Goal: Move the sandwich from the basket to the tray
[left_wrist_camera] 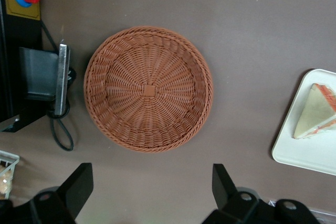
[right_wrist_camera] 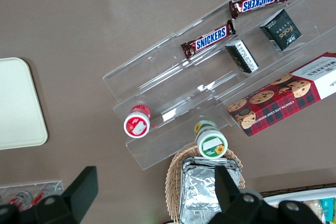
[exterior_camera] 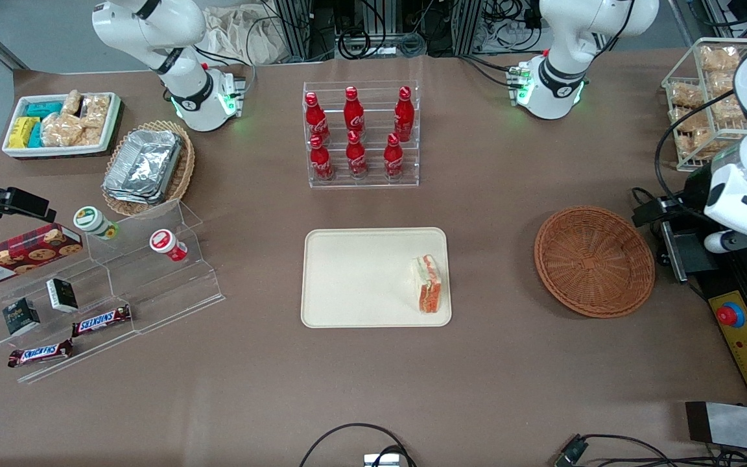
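1. Brown table covering (exterior_camera: 490, 363) spreads under everything, with the cream tray (exterior_camera: 360, 279) lying at its middle and the round reddish-brown basket (exterior_camera: 594, 261) well apart from it, toward the working arm's end
2. On the tray, the sandwich (exterior_camera: 428, 283) rests by the edge that faces the basket; the basket's woven bowl (left_wrist_camera: 148, 88) holds nothing, so the transfer looks finished
3. Judging by that, the step in hand is simply to retire the arm: rise straight, keep high above the basket rim, and avoid any sweep toward the tray that might nudge the wedge off its low lip
4. Because the sandwich sits so near the tray's rim (left_wrist_camera: 294, 129), it would slide off easily if anything brushed it; leaving it alone is the wiser course
5. Seen from the wrist camera, the gripper (left_wrist_camera: 152, 192) hangs high over the table, just beside the basket
6. Its two dark fingers (left_wrist_camera: 79, 184) are spread wide, with bare tablecloth showing between them; they hold nothing and touch nothing
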`<state>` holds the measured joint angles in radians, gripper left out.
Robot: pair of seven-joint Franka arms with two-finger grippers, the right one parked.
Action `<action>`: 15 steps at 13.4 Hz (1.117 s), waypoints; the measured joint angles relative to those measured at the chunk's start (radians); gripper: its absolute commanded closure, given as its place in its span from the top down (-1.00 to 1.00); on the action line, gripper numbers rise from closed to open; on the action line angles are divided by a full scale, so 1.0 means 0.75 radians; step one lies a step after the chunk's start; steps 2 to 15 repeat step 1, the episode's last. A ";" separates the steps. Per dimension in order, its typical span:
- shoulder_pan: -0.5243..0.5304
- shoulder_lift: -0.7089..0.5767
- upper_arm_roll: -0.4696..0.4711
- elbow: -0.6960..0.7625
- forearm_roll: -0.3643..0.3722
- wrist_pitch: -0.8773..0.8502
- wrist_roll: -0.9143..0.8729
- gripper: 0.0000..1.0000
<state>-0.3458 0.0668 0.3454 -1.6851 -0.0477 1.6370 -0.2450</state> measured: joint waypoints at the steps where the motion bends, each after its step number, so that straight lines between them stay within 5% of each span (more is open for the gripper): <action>1: -0.001 0.017 0.000 0.031 0.001 -0.015 0.000 1.00; 15: -0.001 0.017 0.000 0.031 0.001 -0.015 0.000 1.00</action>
